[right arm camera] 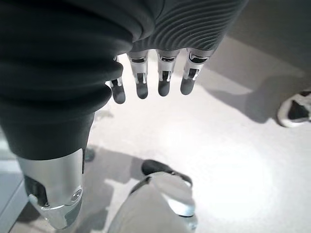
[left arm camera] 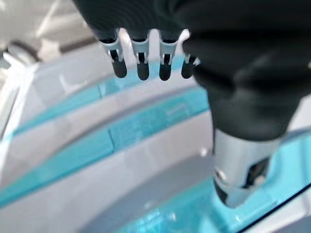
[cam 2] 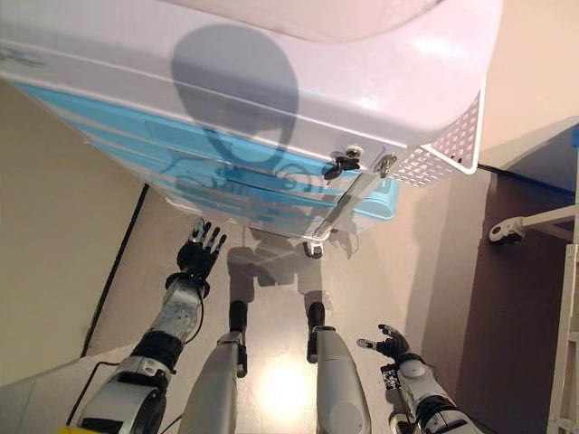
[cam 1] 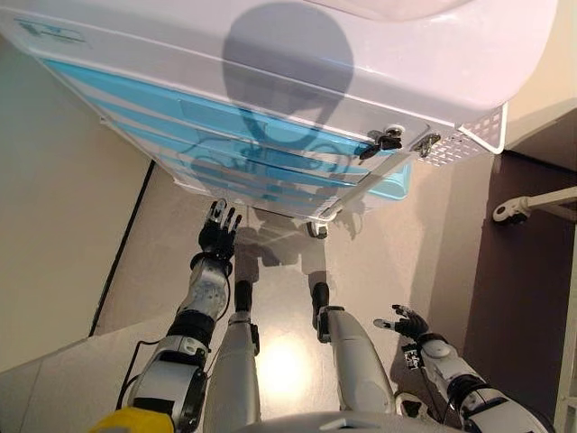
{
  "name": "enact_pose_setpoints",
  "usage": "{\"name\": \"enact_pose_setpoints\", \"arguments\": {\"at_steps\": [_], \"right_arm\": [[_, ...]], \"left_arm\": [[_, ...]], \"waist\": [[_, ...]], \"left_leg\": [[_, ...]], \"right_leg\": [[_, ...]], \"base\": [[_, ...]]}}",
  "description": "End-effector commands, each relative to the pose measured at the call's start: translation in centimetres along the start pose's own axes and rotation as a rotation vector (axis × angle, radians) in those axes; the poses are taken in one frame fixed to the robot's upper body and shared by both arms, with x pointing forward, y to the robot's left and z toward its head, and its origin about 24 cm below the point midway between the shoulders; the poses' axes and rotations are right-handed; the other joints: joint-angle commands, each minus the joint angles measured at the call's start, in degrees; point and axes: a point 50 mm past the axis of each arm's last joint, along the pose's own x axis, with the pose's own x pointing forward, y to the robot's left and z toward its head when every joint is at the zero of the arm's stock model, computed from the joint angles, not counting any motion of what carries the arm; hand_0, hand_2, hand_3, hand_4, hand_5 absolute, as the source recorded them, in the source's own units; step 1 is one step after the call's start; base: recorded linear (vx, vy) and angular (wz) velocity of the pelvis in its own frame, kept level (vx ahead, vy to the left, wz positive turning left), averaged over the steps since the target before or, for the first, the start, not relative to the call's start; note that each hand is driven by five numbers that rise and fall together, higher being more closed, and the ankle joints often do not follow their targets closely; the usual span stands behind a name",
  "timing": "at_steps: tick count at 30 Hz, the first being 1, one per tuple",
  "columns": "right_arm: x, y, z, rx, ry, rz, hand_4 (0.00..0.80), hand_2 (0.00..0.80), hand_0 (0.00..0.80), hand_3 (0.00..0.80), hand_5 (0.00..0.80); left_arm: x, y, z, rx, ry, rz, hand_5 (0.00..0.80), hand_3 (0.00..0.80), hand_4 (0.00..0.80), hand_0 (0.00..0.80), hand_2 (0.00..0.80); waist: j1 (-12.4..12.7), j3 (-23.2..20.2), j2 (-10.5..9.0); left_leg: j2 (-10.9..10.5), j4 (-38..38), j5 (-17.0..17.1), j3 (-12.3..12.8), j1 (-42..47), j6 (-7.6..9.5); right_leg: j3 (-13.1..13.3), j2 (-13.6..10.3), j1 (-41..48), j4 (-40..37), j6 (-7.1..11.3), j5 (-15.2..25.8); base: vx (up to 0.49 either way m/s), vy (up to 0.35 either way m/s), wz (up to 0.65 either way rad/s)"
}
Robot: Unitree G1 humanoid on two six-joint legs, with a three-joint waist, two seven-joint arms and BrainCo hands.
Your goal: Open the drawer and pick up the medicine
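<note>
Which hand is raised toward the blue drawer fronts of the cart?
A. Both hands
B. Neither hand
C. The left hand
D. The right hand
C: the left hand reaches up with straight fingers just short of the drawer fronts, while the right hand hangs low and open over the floor, away from the cart.

A clinic-like or care room, by the furnishing: a white trolley cabinet [cam 1: 270,81] with a stack of pale blue drawer fronts [cam 1: 225,135] stands on castors [cam 1: 315,229] over a smooth beige floor [cam 1: 72,225]. A perforated white side basket [cam 2: 443,149] hangs at the cabinet's right end. Beyond that end the floor turns dark, with a white tubular frame on a wheel [cam 1: 518,209].
</note>
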Motion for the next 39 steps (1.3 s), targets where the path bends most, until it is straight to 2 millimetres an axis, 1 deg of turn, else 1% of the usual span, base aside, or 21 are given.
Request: {"name": "enact_pose_setpoints", "arguments": {"at_steps": [1,4,5,6,10,11,12,13,14,15,16,17,18,23,24,25,27,28,31,35,39], "right_arm": [[-0.5,-0.9,-1.6,-0.034,0.029,-0.007,0.000,0.000,0.000,0.000,0.000],[-0.6,-0.9,-2.0,-0.041,0.040,0.002,0.000,0.000,0.000,0.000,0.000],[-0.6,-0.8,-2.1,-0.044,0.045,0.004,0.000,0.000,0.000,0.000,0.000],[-0.6,-0.7,-2.1,-0.050,0.044,0.016,0.000,0.000,0.000,0.000,0.000],[-0.7,-0.6,-2.4,-0.061,0.055,0.032,0.000,0.000,0.000,0.000,0.000],[-0.7,-0.6,-2.4,-0.061,0.055,0.032,0.000,0.000,0.000,0.000,0.000],[-0.7,-0.5,-2.4,-0.065,0.055,0.040,0.000,0.000,0.000,0.000,0.000],[-0.7,-0.5,-2.4,-0.070,0.052,0.043,0.000,0.000,0.000,0.000,0.000],[-0.7,-0.6,-2.3,-0.077,0.046,0.043,0.000,0.000,0.000,0.000,0.000],[-0.7,-0.6,-2.1,-0.079,0.042,0.046,0.000,0.000,0.000,0.000,0.000],[-0.7,-0.4,-2.1,-0.083,0.040,0.052,0.000,0.000,0.000,0.000,0.000],[-0.7,-0.3,-2.1,-0.082,0.042,0.056,0.000,0.000,0.000,0.000,0.000],[-0.7,-0.3,-2.2,-0.083,0.043,0.057,0.000,0.000,0.000,0.000,0.000],[-0.7,-0.2,-2.4,-0.105,0.049,0.072,0.000,0.000,0.000,0.000,0.000],[-0.7,-0.1,-2.4,-0.107,0.051,0.073,0.000,0.000,0.000,0.000,0.000],[-0.7,-0.1,-2.4,-0.109,0.053,0.077,0.000,0.000,0.000,0.000,0.000],[-0.8,-0.1,-2.5,-0.116,0.053,0.082,0.000,0.000,0.000,0.000,0.000],[-0.8,-0.1,-2.6,-0.117,0.055,0.082,0.000,0.000,0.000,0.000,0.000],[-0.9,0.0,-3.1,-0.125,0.073,0.089,0.000,0.000,0.000,0.000,0.000],[-0.9,0.0,-3.1,-0.134,0.071,0.090,0.000,0.000,0.000,0.000,0.000],[-1.1,-0.1,-3.5,-0.142,0.086,0.094,0.000,0.000,0.000,0.000,0.000]], "left_arm": [[0.8,-2.4,1.7,-0.071,-0.086,-0.110,0.000,0.000,0.000,0.000,0.000],[1.3,-4.4,2.1,-0.087,-0.097,-0.189,0.000,0.000,0.000,0.000,0.000],[1.3,-4.7,2.3,-0.077,-0.103,-0.200,0.000,0.000,0.000,0.000,0.000],[1.3,-5.7,2.4,-0.075,-0.109,-0.244,0.000,0.000,0.000,0.000,0.000],[1.2,-6.9,2.5,-0.038,-0.107,-0.306,0.000,0.000,0.000,0.000,0.000],[1.2,-6.9,2.5,-0.038,-0.107,-0.306,0.000,0.000,0.000,0.000,0.000],[1.0,-8.2,2.7,-0.020,-0.114,-0.369,0.000,0.000,0.000,0.000,0.000],[1.0,-8.7,2.7,-0.016,-0.110,-0.396,0.000,0.000,0.000,0.000,0.000],[0.9,-9.2,3.0,-0.014,-0.119,-0.422,0.000,0.000,0.000,0.000,0.000],[0.9,-9.8,3.1,-0.014,-0.124,-0.443,0.000,0.000,0.000,0.000,0.000],[0.9,-10.2,3.1,-0.019,-0.123,-0.458,0.000,0.000,0.000,0.000,0.000],[0.8,-10.9,3.3,-0.028,-0.132,-0.484,0.000,0.000,0.000,0.000,0.000],[0.8,-10.8,3.2,-0.029,-0.131,-0.482,0.000,0.000,0.000,0.000,0.000],[0.5,-11.8,3.0,-0.032,-0.127,-0.518,0.000,0.000,0.000,0.000,0.000],[0.5,-12.0,3.2,-0.025,-0.133,-0.526,0.000,0.000,0.000,0.000,0.000],[0.5,-11.9,3.2,-0.025,-0.134,-0.524,0.000,0.000,0.000,0.000,0.000],[0.5,-11.8,3.3,-0.029,-0.135,-0.521,0.000,0.000,0.000,0.000,0.000],[0.5,-11.9,3.4,-0.031,-0.139,-0.526,0.000,0.000,0.000,0.000,0.000],[0.5,-12.1,3.4,-0.045,-0.142,-0.536,0.000,0.000,0.000,0.000,0.000],[0.6,-12.2,3.7,-0.043,-0.149,-0.534,0.000,0.000,0.000,0.000,0.000],[0.6,-12.4,3.8,-0.038,-0.147,-0.535,0.000,0.000,0.000,0.000,0.000]], "waist": [[-0.41,-4.61,-0.03],[-0.94,-4.95,-0.25],[-1.04,-5.08,-0.31],[-1.22,-5.24,-0.40],[-1.29,-5.49,-0.26],[-1.26,-5.50,-0.27],[-1.34,-5.67,-0.14],[-1.36,-5.69,-0.13],[-1.29,-5.95,0.12],[-1.40,-5.69,-0.13],[-1.30,-5.91,0.11],[-1.49,-5.63,-0.15],[-1.36,-5.86,0.10],[-1.50,-6.09,0.25],[-1.65,-6.08,0.04],[-1.56,-6.47,0.28],[-1.64,-7.00,0.18],[-1.85,-7.09,-0.14],[-2.01,-7.78,-0.48],[-2.05,-7.98,-0.89],[-2.08,-7.99,-0.94]], "left_leg": [[-2.15,4.05,-4.11,0.52,-3.12,2.89],[-2.14,5.19,-4.71,0.89,-3.95,2.98],[-2.05,5.61,-4.96,1.11,-4.18,3.08],[-1.90,6.30,-5.46,1.58,-4.43,3.34],[-1.81,6.68,-5.79,2.16,-4.67,3.58],[-1.80,6.69,-5.80,2.18,-4.68,3.58],[-1.90,6.38,-5.83,2.58,-4.62,3.71],[-1.91,6.10,-5.76,2.74,-4.54,3.71],[-1.76,5.73,-7.33,2.48,-3.69,3.50],[-1.99,5.40,-5.53,3.01,-4.44,3.78],[-1.76,5.35,-7.12,2.61,-3.73,3.54],[-2.02,5.37,-5.45,3.06,-4.48,3.81],[-1.81,5.46,-7.16,2.63,-3.69,3.58],[-1.86,5.46,-7.41,2.75,-3.12,3.71],[-2.02,5.17,-5.70,3.37,-3.69,3.95],[-1.75,5.10,-7.40,3.01,-2.74,3.74],[-1.58,4.57,-7.35,3.21,-2.24,3.70],[-1.74,4.06,-5.51,3.63,-2.65,3.84],[-1.51,2.48,-5.00,3.33,-1.09,3.54],[-1.44,1.80,-4.76,3.11,-0.19,3.38],[-1.59,1.36,-4.63,2.58,0.92,3.26]], "right_leg": [[0.33,0.99,-2.09,-5.03,1.53,4.62],[0.73,1.06,-2.90,-4.86,1.68,4.75],[0.96,1.20,-3.16,-4.75,1.73,4.82],[1.60,1.31,-3.63,-4.38,1.88,4.99],[2.27,1.41,-3.90,-4.48,2.00,5.28],[2.29,1.42,-3.91,-4.48,2.00,5.29],[2.65,1.40,-3.89,-4.91,2.09,5.68],[2.82,1.42,-3.83,-5.22,2.19,5.90],[3.07,1.76,-3.24,-5.22,2.55,4.67],[2.97,1.40,-3.86,-5.90,2.34,6.43],[3.25,1.65,-3.27,-5.84,2.71,5.14],[3.05,1.28,-3.68,-6.60,2.49,6.77],[3.23,1.62,-3.11,-6.19,2.77,5.25],[3.33,1.74,-2.39,-6.59,2.66,5.34],[3.35,1.56,-2.91,-7.16,2.40,6.95],[3.70,2.01,-2.23,-7.02,2.67,5.57],[3.80,2.17,-1.72,-7.89,2.77,5.89],[3.64,1.82,-1.97,-8.80,2.56,7.55],[3.44,2.12,-0.06,-10.92,2.70,8.07],[3.32,2.32,1.16,-11.93,2.71,8.26],[2.93,2.31,2.65,-12.24,2.63,7.84]], "base": [[0.000,0.013,-0.12],[0.004,0.027,-0.06],[0.001,0.062,-0.05],[-0.002,0.050,-0.06],[-0.004,0.040,-0.18],[-0.013,0.044,-0.12],[-0.019,0.049,-0.08],[0.072,0.063,-0.09],[-0.022,0.042,-0.11],[0.081,0.031,-0.15],[-0.106,0.023,-0.17],[0.097,0.011,-0.15],[0.009,0.004,-0.07],[0.014,-0.001,0.01],[0.000,0.000,0.00],[0.000,0.000,0.00],[0.029,-0.021,-0.04],[-0.050,-0.039,-0.05],[0.003,-0.036,-0.08],[0.024,-0.037,-0.01],[0.040,-0.034,0.02]]}}
